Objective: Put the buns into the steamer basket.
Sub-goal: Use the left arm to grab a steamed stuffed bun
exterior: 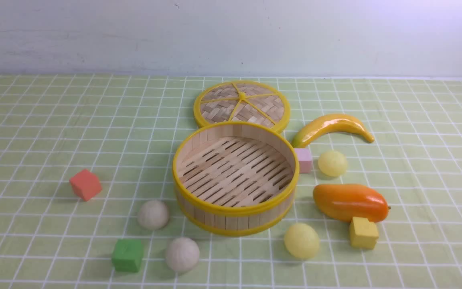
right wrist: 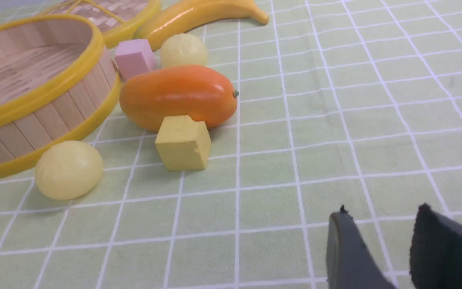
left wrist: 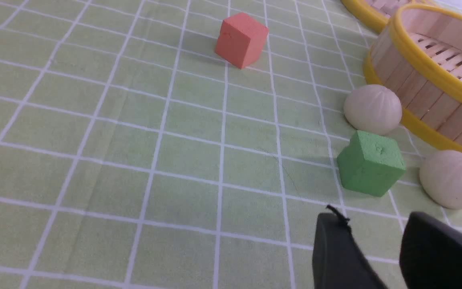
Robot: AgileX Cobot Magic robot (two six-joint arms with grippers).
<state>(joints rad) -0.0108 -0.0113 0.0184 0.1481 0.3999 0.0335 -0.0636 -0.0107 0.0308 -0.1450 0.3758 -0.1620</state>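
**Left gripper** [left wrist: 375, 224]: only the tips show, through its own wrist camera. Two dark, matte fingers [left wrist: 343, 257] stand apart with a clear gap between them. Nothing is held and nothing touches them. A frayed thread sticks up from one tip. It sits at the near left of the scene, aimed toward the far side and angled downward.

**Right gripper** [right wrist: 383, 216]: again only the tips show. Its two dark fingers [right wrist: 447, 249] are parted by a similar gap, one with a greyer inner face. They are empty and touch nothing. It sits at the near right, aimed far and downward.

**Arms and wrists:** hidden; pose cannot be told.
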